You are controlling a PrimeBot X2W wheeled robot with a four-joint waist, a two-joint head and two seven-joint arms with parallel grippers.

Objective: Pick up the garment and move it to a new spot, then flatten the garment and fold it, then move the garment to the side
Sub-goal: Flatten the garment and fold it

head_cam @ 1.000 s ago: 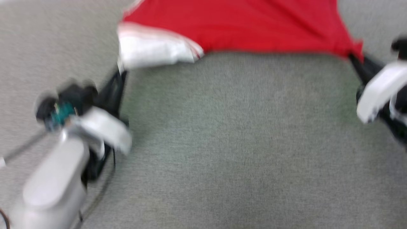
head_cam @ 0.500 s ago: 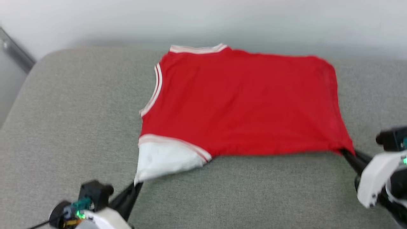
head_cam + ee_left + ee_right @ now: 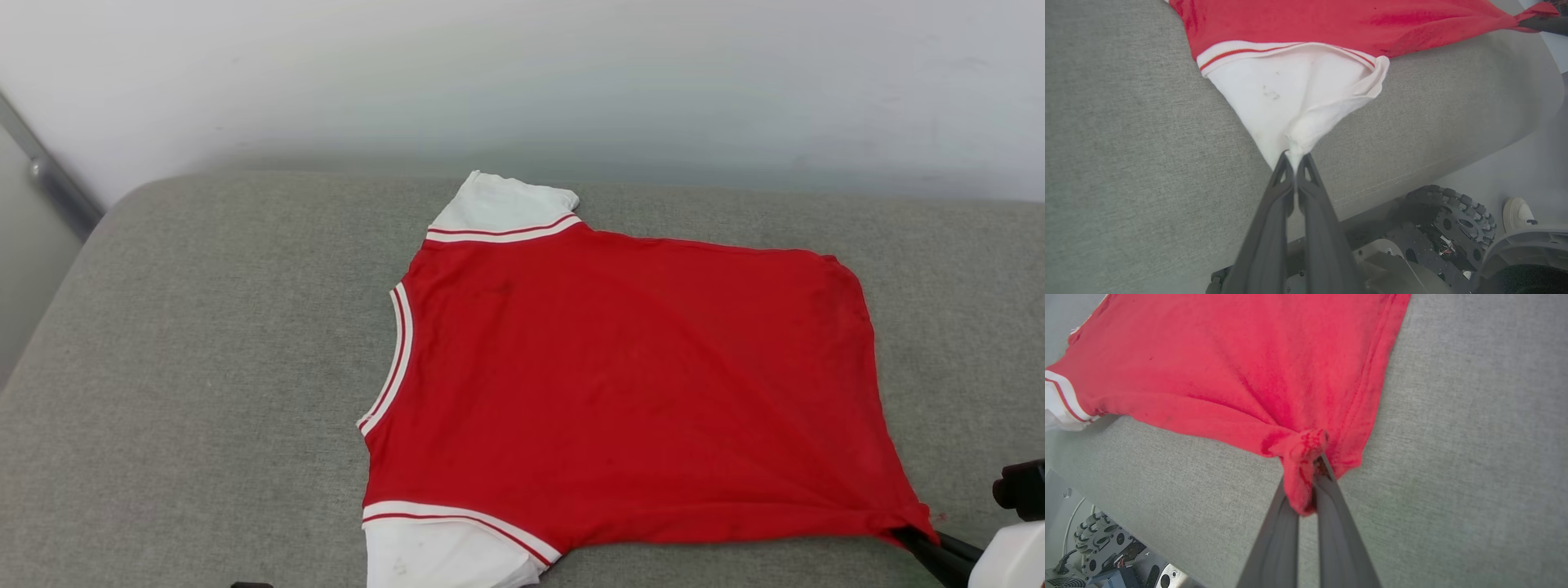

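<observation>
garment (image 3: 637,392) lies spread, plain red side up, mid-right on the grey fabric bench (image 3: 204,343), collar toward the robot's left and hem toward its right. Far white sleeve (image 3: 502,204) lies flat near the back edge. Near white sleeve (image 3: 1290,94) is pulled to a point over the front edge.

left pincer (image 3: 1294,157): fingers together, clamped on the tip of the near sleeve, which shows a few small dark marks.

right pincer (image 3: 1312,473): fingers together, clamped on the bunched near hem corner, with red cloth wrapped over one finger. In the head view it comes in at the lower right corner.

Around: pale wall (image 3: 522,73) right behind the bench, metal rail (image 3: 49,180) at far left. Below the front edge are the robot base's ridged wheel (image 3: 1449,220) and base electronics (image 3: 1098,547). White shoe (image 3: 1519,212) on the grey floor (image 3: 1527,163), beside the wheel.
</observation>
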